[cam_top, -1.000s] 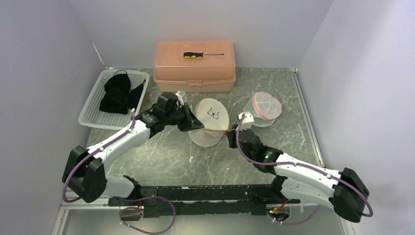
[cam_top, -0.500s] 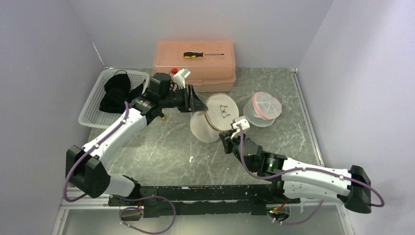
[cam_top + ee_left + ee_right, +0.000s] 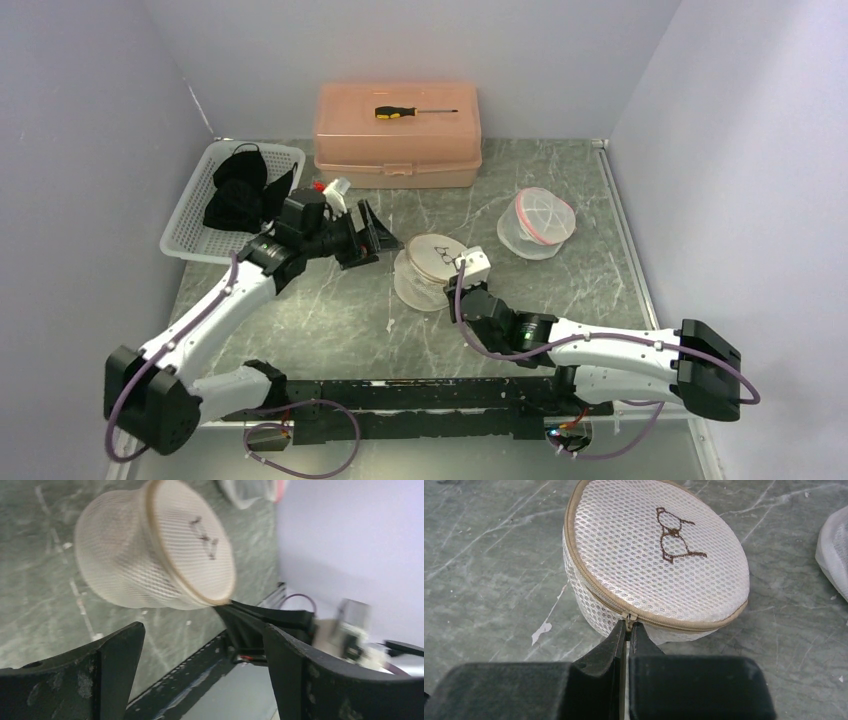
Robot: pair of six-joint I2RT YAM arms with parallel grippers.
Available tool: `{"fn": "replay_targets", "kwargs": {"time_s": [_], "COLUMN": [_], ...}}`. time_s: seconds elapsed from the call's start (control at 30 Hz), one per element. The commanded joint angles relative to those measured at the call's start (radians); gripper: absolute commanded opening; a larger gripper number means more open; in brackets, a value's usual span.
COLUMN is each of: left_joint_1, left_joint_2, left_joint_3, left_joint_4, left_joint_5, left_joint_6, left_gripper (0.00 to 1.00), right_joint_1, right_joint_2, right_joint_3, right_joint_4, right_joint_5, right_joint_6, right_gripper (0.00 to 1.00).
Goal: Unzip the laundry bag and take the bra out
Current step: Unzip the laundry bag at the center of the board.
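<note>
The laundry bag [image 3: 428,268] is a round white mesh pouch with a tan zipper band and a small brown bra emblem on its lid. It rests on the table mid-scene, lid slightly tilted. My right gripper [image 3: 628,624] is shut on the zipper pull [image 3: 628,615] at the bag's near rim, and the zipper [image 3: 589,587] looks shut along the side I see. My left gripper [image 3: 378,238] hovers open just left of the bag [image 3: 150,555], touching nothing. The bra is hidden; I cannot see it inside the bag.
A second mesh bag [image 3: 537,222] with red trim sits to the right. At the back stands a pink toolbox [image 3: 397,135] with a screwdriver [image 3: 412,112] on its lid. A white basket [image 3: 185,225] holding black clothes [image 3: 238,190] lies at the left.
My left gripper let go of the bag's lid, opened wide and drew back to the left. The bag settled down onto the table. My right gripper moved left, still gripping the zipper pull.
</note>
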Motion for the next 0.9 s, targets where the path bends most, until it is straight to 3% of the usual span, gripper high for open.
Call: {"fn": "replay_targets", "kwargs": {"time_s": [0.0, 0.2, 0.57, 0.87], "left_joint_1": [-0.066, -0.248, -0.260, -0.257], "left_joint_2": [-0.039, 0.118, 0.268, 0.303], "left_joint_3": [0.035, 0.107, 0.137, 0.148], "left_joint_4": [0.030, 0.022, 0.068, 0.051], "left_joint_5": [-0.023, -0.128, -0.155, -0.240], "left_joint_6": [-0.194, -0.313, -0.383, -0.348], "left_gripper": [0.94, 0.94, 0.78, 0.39], "right_joint_1": [-0.009, -0.011, -0.011, -0.011], "right_joint_2": [0.004, 0.006, 0.001, -0.021], "right_joint_3": [0.001, 0.016, 0.021, 0.013], "right_joint_4": [0.074, 0.063, 0.053, 0.049], "right_joint_5": [0.014, 0.013, 0.004, -0.006], "right_joint_6": [0.009, -0.012, -0.015, -0.035], "right_gripper": [0.00, 0.00, 0.00, 0.00]}}
